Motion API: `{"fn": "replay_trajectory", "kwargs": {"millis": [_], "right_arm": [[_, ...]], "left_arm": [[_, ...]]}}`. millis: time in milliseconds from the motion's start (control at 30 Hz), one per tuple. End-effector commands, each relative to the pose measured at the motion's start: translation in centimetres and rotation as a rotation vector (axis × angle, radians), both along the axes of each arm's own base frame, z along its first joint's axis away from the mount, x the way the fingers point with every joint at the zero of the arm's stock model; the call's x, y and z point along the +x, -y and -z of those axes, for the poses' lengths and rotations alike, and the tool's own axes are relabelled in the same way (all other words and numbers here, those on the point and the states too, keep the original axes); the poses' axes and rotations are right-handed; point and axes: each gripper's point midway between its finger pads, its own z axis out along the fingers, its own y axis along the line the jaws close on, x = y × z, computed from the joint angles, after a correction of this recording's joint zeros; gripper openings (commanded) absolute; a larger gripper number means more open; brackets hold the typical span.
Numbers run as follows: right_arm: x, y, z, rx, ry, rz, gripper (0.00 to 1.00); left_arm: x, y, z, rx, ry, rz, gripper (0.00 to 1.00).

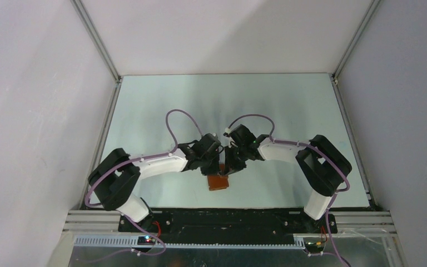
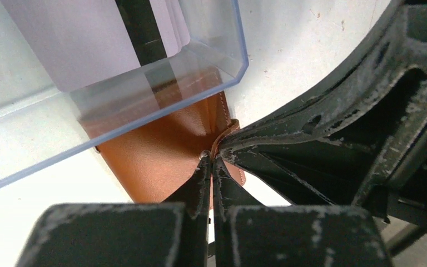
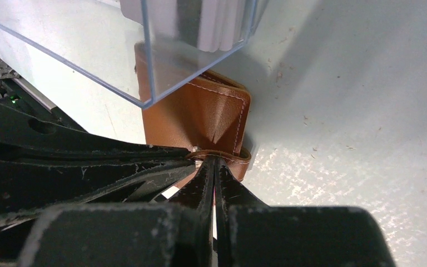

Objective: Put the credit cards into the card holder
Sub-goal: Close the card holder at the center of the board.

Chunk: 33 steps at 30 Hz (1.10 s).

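Pale green desk (image 1: 161, 100), with both my jaws clenched on the tan leather card holder (image 1: 218, 181) close to the middle of the near edge.
My left arm (image 1: 155, 164) and right arm (image 1: 283, 150) bend inward and meet over it, so from above only its near end shows. A clear plastic box (image 2: 89, 83) covers the far part of the card holder (image 2: 155, 161); I cannot tell whether it rests on the leather. The credit cards (image 2: 78, 39) stand inside that box, pale, with a dark stripe across them. The card holder (image 3: 200, 117) lies folded shut on the desk. My left jaws and right jaws are pressed tight from opposite sides at its snap tab (image 3: 228, 157), tips almost touching each other.
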Motion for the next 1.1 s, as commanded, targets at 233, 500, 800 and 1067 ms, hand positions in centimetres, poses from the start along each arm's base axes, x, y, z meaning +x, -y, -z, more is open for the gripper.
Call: {"fn": "replay_trajectory", "kwargs": {"millis": [233, 500, 800, 1067], "right_arm": [[1.0, -0.3, -2.4, 0.042, 0.076, 0.006, 0.0], [1.0, -0.6, -2.5, 0.058, 0.072, 0.003, 0.0], [0.8, -0.9, -1.7, 0.059, 0.045, -0.004, 0.0], [0.7, -1.4, -1.6, 0.061, 0.039, -0.027, 0.0]], "left_arm": [[1.2, 0.0, -1.8, -0.036, 0.088, 0.005, 0.0], [1.0, -0.6, -1.1, -0.009, 0.088, 0.005, 0.0], [1.0, -1.0, -0.8, 0.015, 0.091, 0.0, 0.0], [1.7, -1.2, -1.2, 0.026, 0.122, -0.01, 0.0]]}}
